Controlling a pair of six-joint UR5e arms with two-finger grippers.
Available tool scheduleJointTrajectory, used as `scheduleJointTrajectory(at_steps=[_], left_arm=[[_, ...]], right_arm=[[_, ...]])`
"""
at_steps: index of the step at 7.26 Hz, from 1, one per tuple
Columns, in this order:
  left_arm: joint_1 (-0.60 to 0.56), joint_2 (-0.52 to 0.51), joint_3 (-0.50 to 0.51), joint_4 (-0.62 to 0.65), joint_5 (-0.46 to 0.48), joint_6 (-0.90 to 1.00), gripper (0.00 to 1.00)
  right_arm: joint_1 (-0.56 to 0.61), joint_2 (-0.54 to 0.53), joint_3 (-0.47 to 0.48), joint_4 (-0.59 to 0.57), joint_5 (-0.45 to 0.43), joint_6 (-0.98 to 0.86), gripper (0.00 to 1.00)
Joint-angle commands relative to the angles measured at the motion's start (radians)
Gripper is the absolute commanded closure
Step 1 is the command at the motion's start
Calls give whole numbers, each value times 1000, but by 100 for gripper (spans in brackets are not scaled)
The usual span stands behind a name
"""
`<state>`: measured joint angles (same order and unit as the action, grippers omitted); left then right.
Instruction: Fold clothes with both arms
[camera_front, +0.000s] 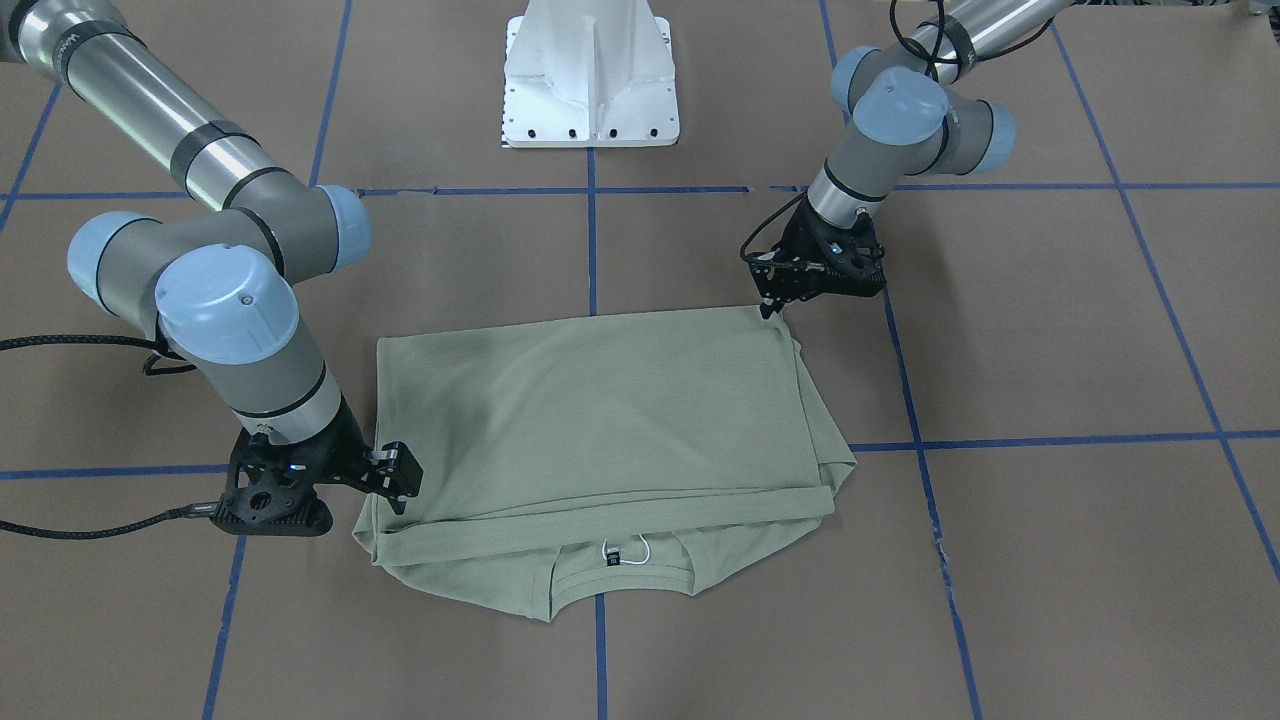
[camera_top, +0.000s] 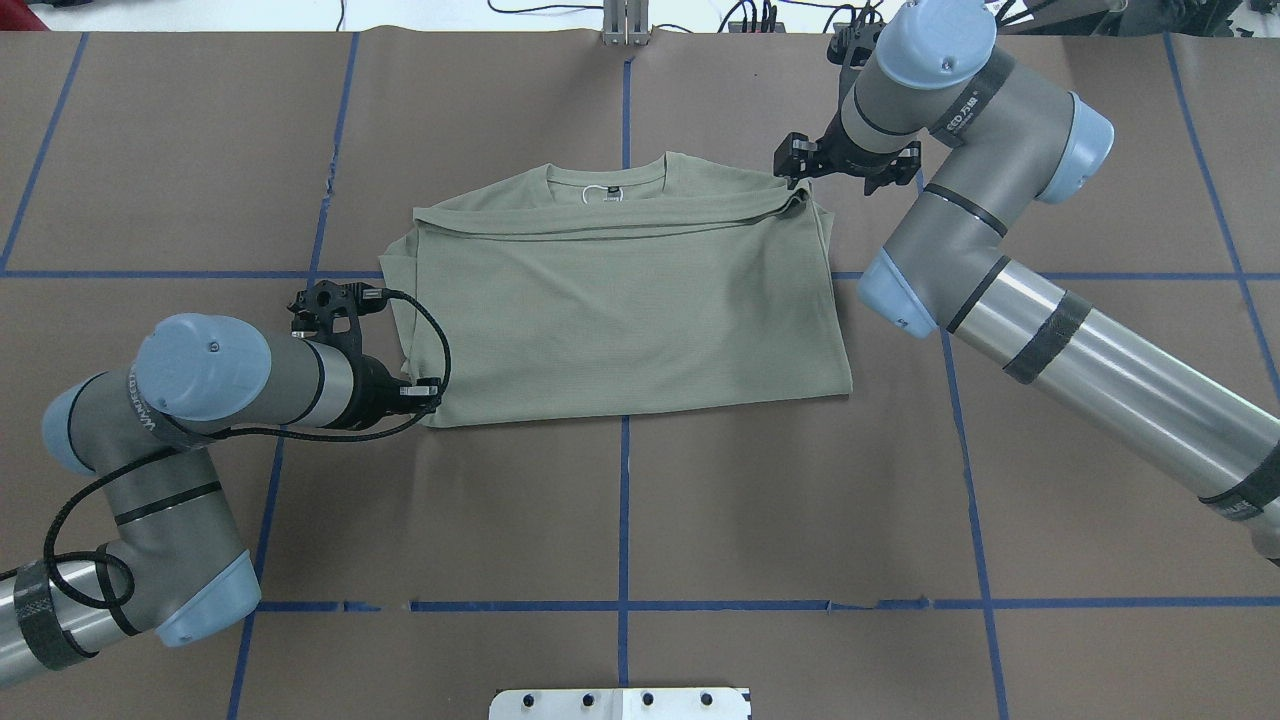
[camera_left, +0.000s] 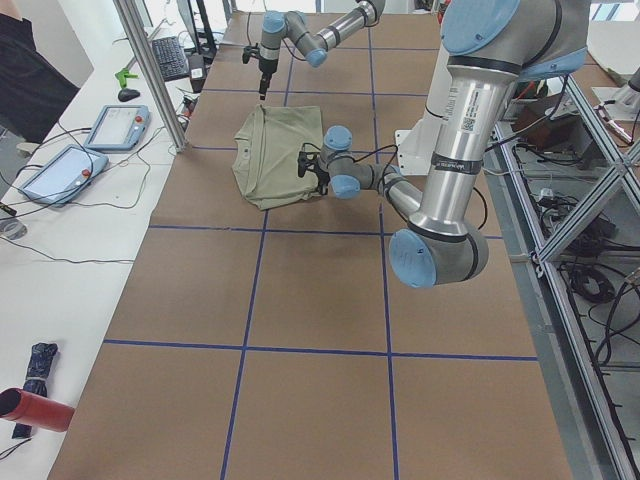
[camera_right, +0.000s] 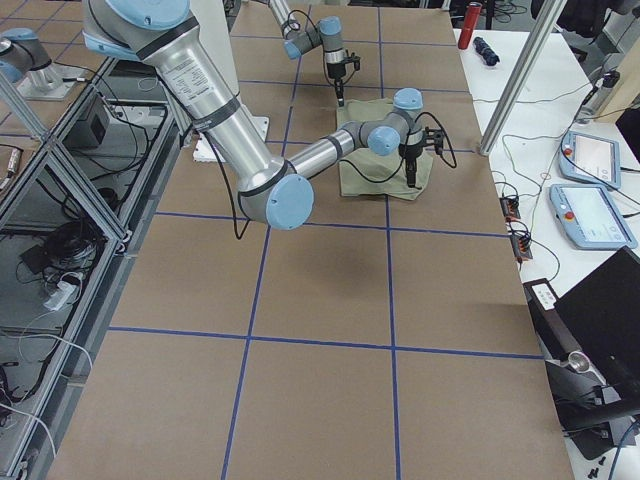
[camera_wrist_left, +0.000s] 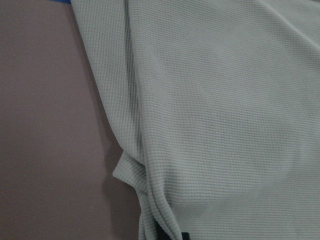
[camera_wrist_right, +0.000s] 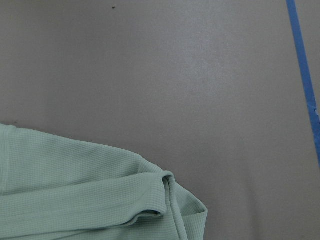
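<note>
I see the shirt (camera_top: 620, 300) lying flat in the middle of the bench (camera_top: 620, 520), across the centre tape line (camera_top: 623, 470). It is folded into a rough rectangle. Its neck (camera_top: 605, 178) points away from the robot. The top layer is drawn up until its edge lies just short of the neck, and the white loop (camera_front: 640, 548) stays uncovered. Along both short sides the lower layers peek out from under the top one.

My left arm (camera_top: 200, 380) reaches in low. The left fingers (camera_front: 769, 303) sit at the shirt's corner on the robot's left, on the side nearer the pedestal (camera_front: 590, 90). They touch the cloth. They are closed on it. In the left wrist view the knit fills most of the frame. A ridge of cloth runs down to a dark bit at the bottom edge.

My right arm (camera_top: 1000, 250) bends over the far side. The right fingers (camera_front: 400, 470) are at the opposite corner, where the top layer's edge ends on the robot's right. They are spread, not gripping. The right wrist view shows only that corner with its rolled edge, bare bench and a strip of blue tape (camera_wrist_right: 302, 70).

Off the bench, on the side table, lie two pendants (camera_left: 118, 125).
</note>
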<state>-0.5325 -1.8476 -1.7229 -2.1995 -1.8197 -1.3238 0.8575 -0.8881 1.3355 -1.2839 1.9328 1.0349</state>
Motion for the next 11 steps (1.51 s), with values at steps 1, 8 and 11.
scheduleJointTrajectory(at_steps=[1, 8, 11], left_arm=[[-17, 43, -17, 6, -6, 33, 100], [-409, -297, 588, 1, -3, 636, 100], [-438, -435, 752, -22, 8, 693, 73]], right_arm=[[0, -3, 14, 0, -2, 7, 0], [-8, -3, 22, 0, -2, 11, 0], [-15, -5, 34, 0, -2, 14, 0]])
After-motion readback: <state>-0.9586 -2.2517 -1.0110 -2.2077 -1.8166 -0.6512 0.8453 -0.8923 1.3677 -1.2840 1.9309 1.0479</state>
